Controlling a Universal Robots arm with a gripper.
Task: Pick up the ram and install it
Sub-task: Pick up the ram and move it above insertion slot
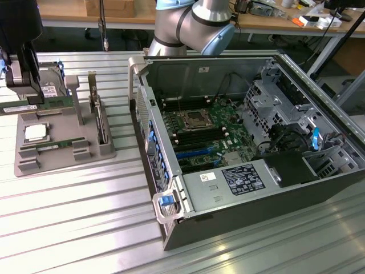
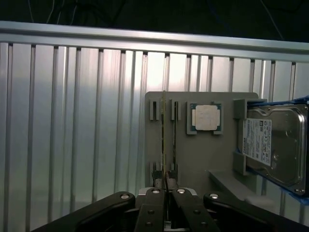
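The fingers point(image 2: 155, 189) are closed tight on the thin edge of the ram point(image 1: 54, 103). It is at the grey holder tray point(image 1: 85, 155) on the tabletop point(image 1: 68, 228), at nine o'clock from the open computer case point(image 1: 239, 220) in the exterior view.

Desk point(image 1: 68, 228) ribbed glossy metal; holder point(image 1: 51, 164) matt grey plastic; ram point(image 1: 51, 103) green board, paper label; claw point(image 2: 165, 180) matt black.
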